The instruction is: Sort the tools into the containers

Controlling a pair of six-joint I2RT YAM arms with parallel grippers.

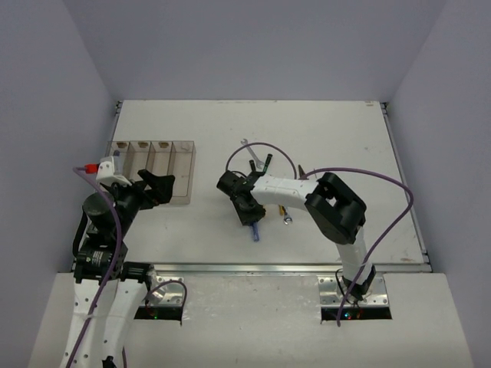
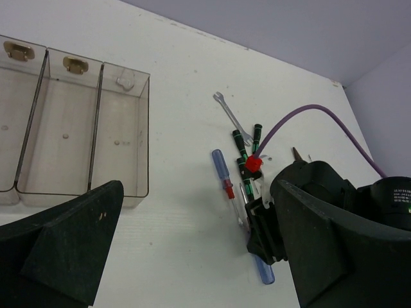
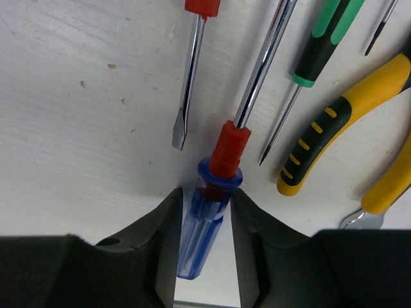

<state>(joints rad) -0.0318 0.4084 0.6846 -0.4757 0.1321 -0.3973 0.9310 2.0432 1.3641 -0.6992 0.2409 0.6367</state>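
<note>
My right gripper [image 3: 207,196] has its fingers against both sides of a blue-handled screwdriver [image 3: 199,244] with a red collar, lying flat on the table. Seen from above, that gripper [image 1: 249,208] sits over the tool pile with the blue handle [image 1: 255,232] sticking out toward me. Around it lie another blue screwdriver [image 2: 220,163], green-and-black screwdrivers [image 2: 241,140], yellow-handled pliers [image 3: 327,128] and a silver wrench [image 2: 228,110]. The clear containers [image 1: 153,172] stand at the left. My left gripper [image 1: 165,186] hovers beside them, open and empty.
The second screwdriver's flat blade [image 3: 183,122] rests just left of the held handle. A purple cable [image 1: 268,149] arcs over the tool pile. The table's front edge [image 1: 253,268] runs close in front of the blue handle.
</note>
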